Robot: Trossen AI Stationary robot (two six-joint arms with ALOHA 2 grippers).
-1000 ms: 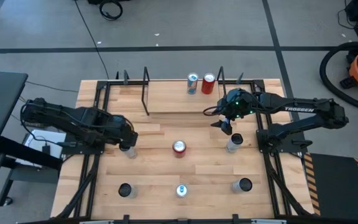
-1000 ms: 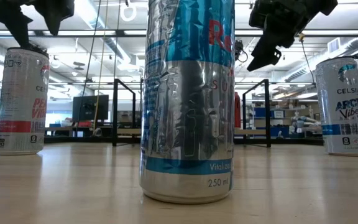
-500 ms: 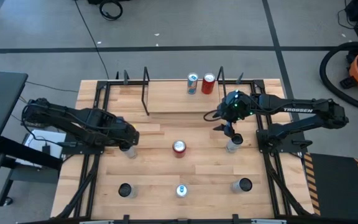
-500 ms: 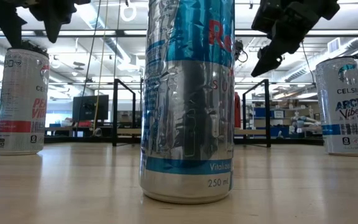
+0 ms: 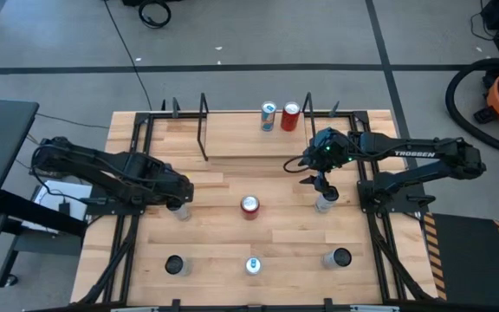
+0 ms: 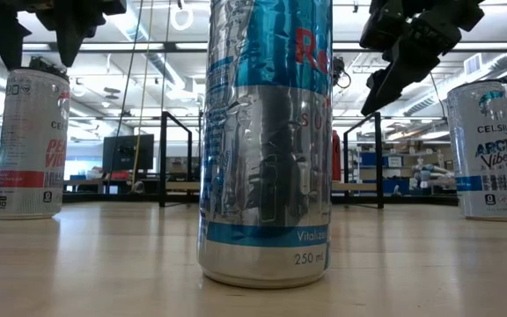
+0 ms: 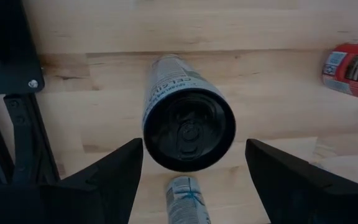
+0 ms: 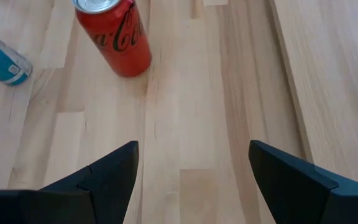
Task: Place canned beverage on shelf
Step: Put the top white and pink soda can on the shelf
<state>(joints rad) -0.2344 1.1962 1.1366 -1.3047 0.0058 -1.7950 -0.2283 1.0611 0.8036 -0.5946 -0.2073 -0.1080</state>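
While two cans, a blue one (image 5: 268,116) and a red one (image 5: 290,116), stand on the shelf (image 5: 249,139) at its right end, most of the job looks to be ahead of me: six more cans are out on the table (image 5: 223,247). My left gripper (image 5: 178,201) hangs right over a white can (image 5: 180,211) on the left side, and in the left wrist view that can (image 7: 188,121) sits dead centre between my fingers (image 7: 114,174), which are spread wider than it and, as far as I can see, not touching it; in the low view I am at the level of its top, not down its sides. My right gripper (image 5: 322,180) hovers short of another white can (image 5: 323,203) on the right, fingers (image 8: 110,168) apart and holding nothing; its wrist view shows bare wood with the red can (image 8: 114,34) beyond. That red can (image 5: 249,205) stands mid-table, and three more line the near edge: a dark-topped one (image 5: 174,264), a blue one (image 5: 252,265), and another (image 5: 340,257). I judge my next step to be lowering the left fingers around the white can and closing, then carrying it to the shelf, where the board left of the two cans is free.
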